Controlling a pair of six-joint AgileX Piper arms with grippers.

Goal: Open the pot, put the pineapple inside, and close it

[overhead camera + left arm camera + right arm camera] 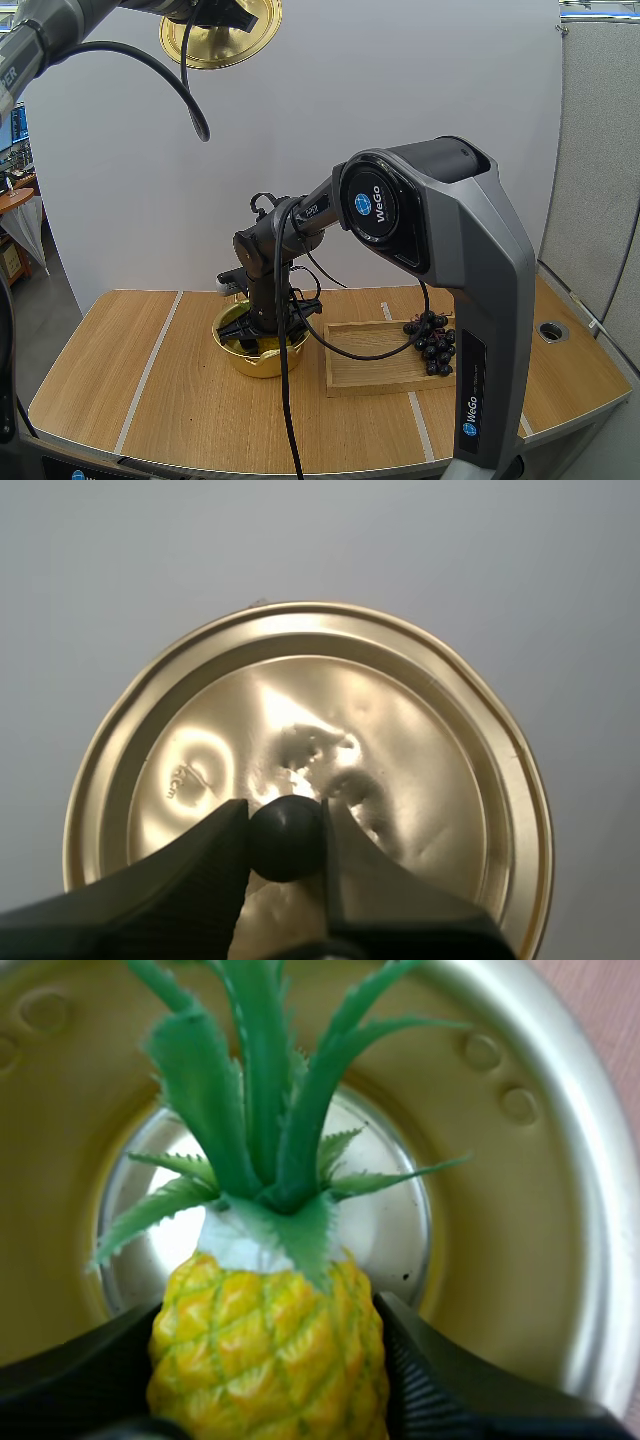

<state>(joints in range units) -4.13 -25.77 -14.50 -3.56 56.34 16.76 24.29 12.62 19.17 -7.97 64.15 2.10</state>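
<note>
While pinched at its black knob (286, 837) by the left fingers (215, 855): gold lid (400, 710), held high at far left, well apart from pot (262, 362) on counter (120, 380).

Pineapple (270, 1350): clamped at the body between right fingers (440, 1390), within pot mouth; contact with floor not discernible. Long axis along the fingers, near upright; crown toward pot floor.

Step judged: placing. Next calls for: release, clean withdrawal, then lid back on.
</note>
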